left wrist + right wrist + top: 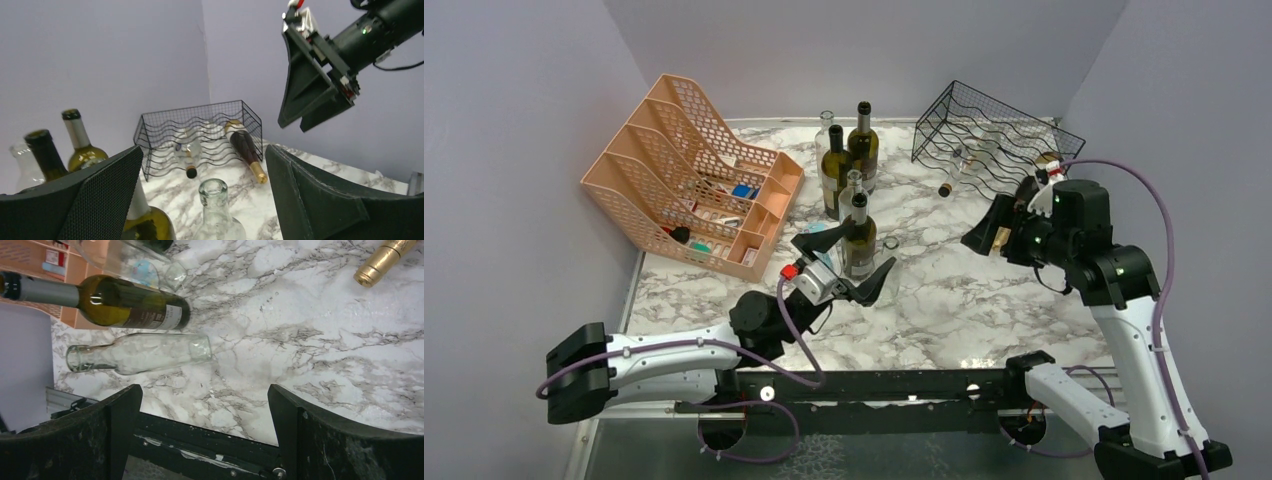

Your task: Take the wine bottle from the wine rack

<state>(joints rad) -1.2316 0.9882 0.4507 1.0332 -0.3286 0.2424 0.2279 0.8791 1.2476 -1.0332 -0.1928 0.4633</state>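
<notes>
The black wire wine rack [994, 135] stands at the back right; it also shows in the left wrist view [200, 127]. Two bottles lie in it: a clear one with a dark cap [187, 150] and a dark wine bottle with gold foil [245, 145], whose neck pokes out onto the table. My right gripper [991, 232] hangs open and empty in front of the rack, above the table [204, 395]; the gold tip [382, 260] is at that view's top right. My left gripper [849, 262] is open short of a standing clear bottle's mouth [213, 192], not touching it.
Several bottles stand upright mid-table [862, 140], a green one [145, 220] right by my left finger. A peach mesh file organizer [689, 175] sits at the back left. Purple-grey walls close the back and sides. The marble table [964, 300] has a black rail along its near edge.
</notes>
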